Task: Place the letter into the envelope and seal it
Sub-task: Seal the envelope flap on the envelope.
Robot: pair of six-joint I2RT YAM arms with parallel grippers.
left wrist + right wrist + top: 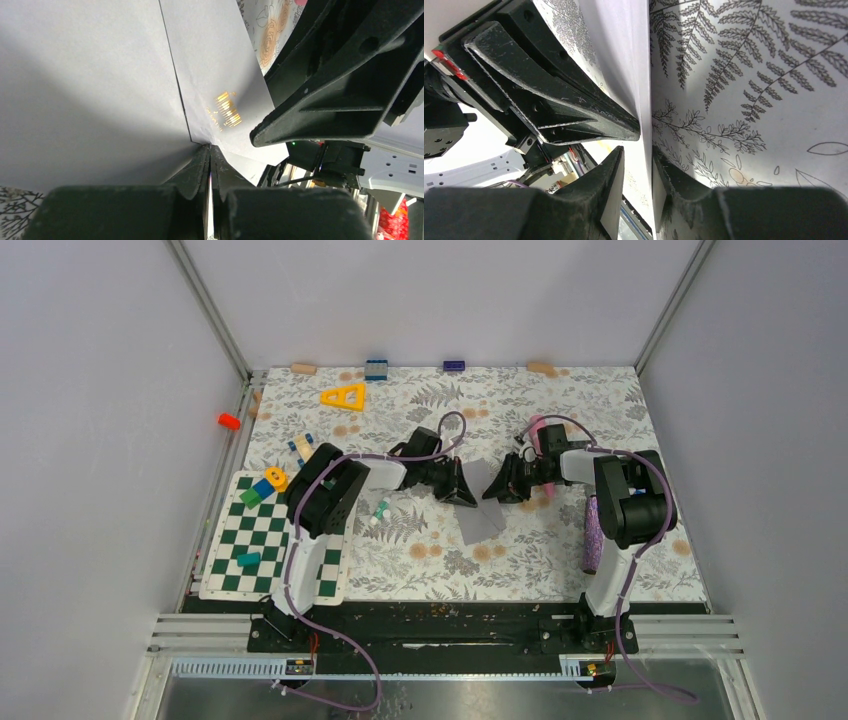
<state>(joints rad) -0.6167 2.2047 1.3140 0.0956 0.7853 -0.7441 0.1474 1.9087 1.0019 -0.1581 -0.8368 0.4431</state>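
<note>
- the envelope (482, 508) is mid-table, right between the left gripper (466, 488) and the right gripper (494, 490)
- chessboard (225, 570) sits near left, with small blocks (262, 488) on its far end
- triangle (343, 396) is back left, and more blocks (376, 368) line the far edge
- long tube (592, 535) lies just beside the right arm

Plain grey envelope (482, 522), well right of the green checkered board (240, 536), bent along a crease, far half tilted up I think.
</note>
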